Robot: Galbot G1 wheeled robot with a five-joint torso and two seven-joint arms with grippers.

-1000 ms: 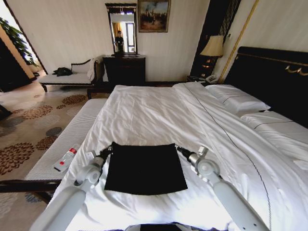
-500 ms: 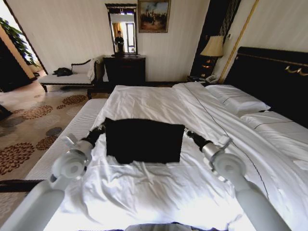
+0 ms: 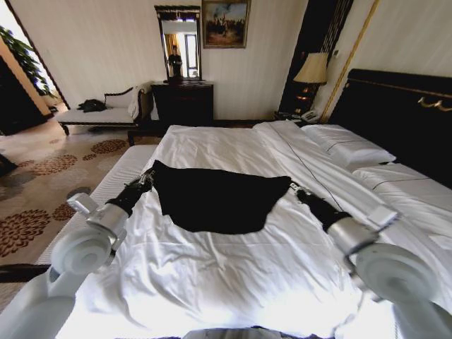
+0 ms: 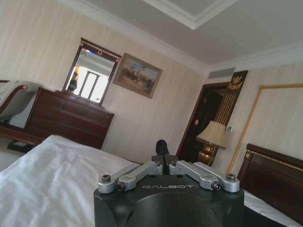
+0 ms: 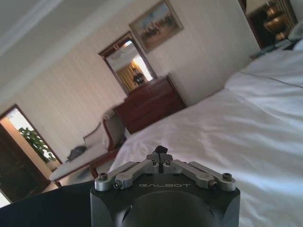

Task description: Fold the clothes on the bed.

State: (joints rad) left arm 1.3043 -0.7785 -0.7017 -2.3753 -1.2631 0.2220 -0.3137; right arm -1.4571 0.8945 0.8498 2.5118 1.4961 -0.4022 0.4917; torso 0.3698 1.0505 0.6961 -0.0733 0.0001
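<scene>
The clothes, one black T-shirt (image 3: 219,201), hang stretched between my two grippers over the middle of the white bed (image 3: 233,282), with the lower edge sagging onto the sheet. At the shirt's left end, my left gripper (image 3: 148,178) is shut on the top corner. The right gripper (image 3: 293,188) is shut on the opposite top corner. The left wrist view shows the left gripper (image 4: 162,152) with its fingers pressed together. In the right wrist view the right gripper (image 5: 162,155) looks the same, and black fabric (image 5: 38,208) lies beside it.
White pillows (image 3: 349,148) and a dark headboard (image 3: 402,113) stand at the right. A pale padded bench (image 3: 116,187) runs along the bed's left side. A dark dresser (image 3: 182,102), a chaise (image 3: 99,113) and a lamp (image 3: 313,70) line the far wall.
Both arms have risen well up over the bed. The shirt has gone from lying flat near me to hanging stretched between the grippers.
</scene>
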